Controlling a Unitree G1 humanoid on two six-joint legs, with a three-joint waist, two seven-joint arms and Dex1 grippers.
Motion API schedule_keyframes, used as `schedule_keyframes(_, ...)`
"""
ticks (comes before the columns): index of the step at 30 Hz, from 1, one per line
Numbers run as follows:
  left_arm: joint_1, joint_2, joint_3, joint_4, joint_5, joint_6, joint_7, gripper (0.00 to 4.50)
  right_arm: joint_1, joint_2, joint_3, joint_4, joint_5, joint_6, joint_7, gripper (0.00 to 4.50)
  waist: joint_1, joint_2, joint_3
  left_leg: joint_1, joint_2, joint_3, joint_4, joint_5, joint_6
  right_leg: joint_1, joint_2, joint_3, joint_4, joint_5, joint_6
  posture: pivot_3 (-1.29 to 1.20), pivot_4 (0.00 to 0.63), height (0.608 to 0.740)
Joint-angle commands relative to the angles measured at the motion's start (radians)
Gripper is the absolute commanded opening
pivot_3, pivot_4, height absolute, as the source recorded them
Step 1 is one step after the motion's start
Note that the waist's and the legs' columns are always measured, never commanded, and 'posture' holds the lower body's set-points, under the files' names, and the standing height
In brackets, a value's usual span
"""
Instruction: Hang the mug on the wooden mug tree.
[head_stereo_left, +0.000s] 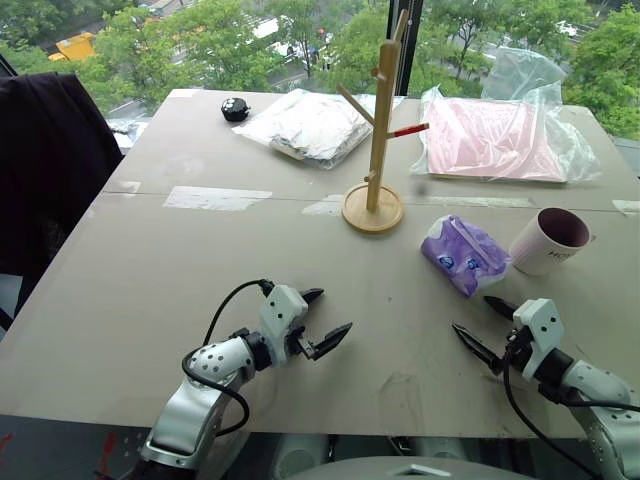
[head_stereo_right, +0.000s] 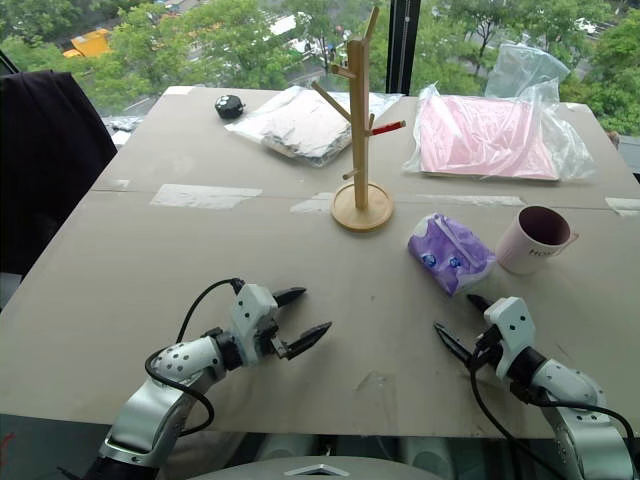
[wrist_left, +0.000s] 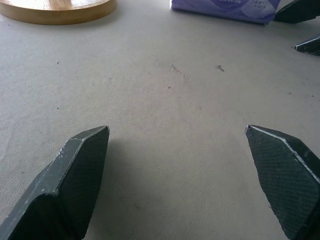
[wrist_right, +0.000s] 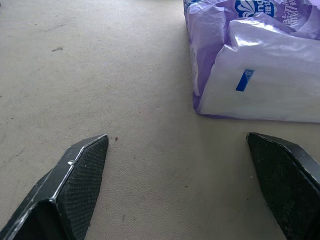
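Two silver-grey metal forearms, smooth rounded shells. White blocky wrist housings, small dark screw holes. Left end effector (head_stereo_left: 322, 318): two black pointed fingers (wrist_left: 75, 180), cross-hatched inner pads (edges scuffed pale). Right end effector (head_stereo_left: 483, 328): same black tapered pair. Black cables loop from forearm to wrist on each arm.
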Motion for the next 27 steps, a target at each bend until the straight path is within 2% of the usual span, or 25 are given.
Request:
schedule_keyframes(1,0.027,0.003,-0.008,0.002,0.000,0.017,0.000,4.50,0.064,-0.028,-0.036,0.026,-0.001,0.014,0.021,4.45,0.000,0.000,0.000,0.000,0.000,0.000,0.000,0.000,0.000,0.000,0.000,0.000,0.000,0.000,0.000,0.00,0.150,0.740)
schedule_keyframes(16,0.011,0.025,0.002,-0.025,-0.041,0.062,-0.031,4.50,0.089,-0.037,-0.068,0.025,0.005,-0.019,0.023,4.45,0.001,0.001,0.000,0.000,-0.002,-0.001,-0.001,0.000,0.000,0.002,0.002,0.000,0.000,-0.001,0.001,0.00,0.150,0.740)
schedule_keyframes(21,0.019,0.038,0.020,-0.073,-0.053,0.081,-0.022,4.50,0.055,-0.038,-0.105,0.062,-0.007,-0.098,0.014,4.45,0.000,0.002,0.001,0.000,-0.002,-0.001,-0.001,0.000,0.000,0.002,0.003,0.000,0.000,-0.001,0.001,0.00,0.150,0.740)
schedule_keyframes(27,-0.072,0.069,0.048,-0.186,-0.218,0.184,-0.101,4.50,-0.004,-0.111,-0.223,-0.112,0.105,-0.033,0.030,4.45,0.002,0.008,0.009,-0.001,-0.003,-0.001,0.000,0.000,0.000,0.001,0.003,0.000,0.001,-0.001,0.001,0.00,0.150,0.740)
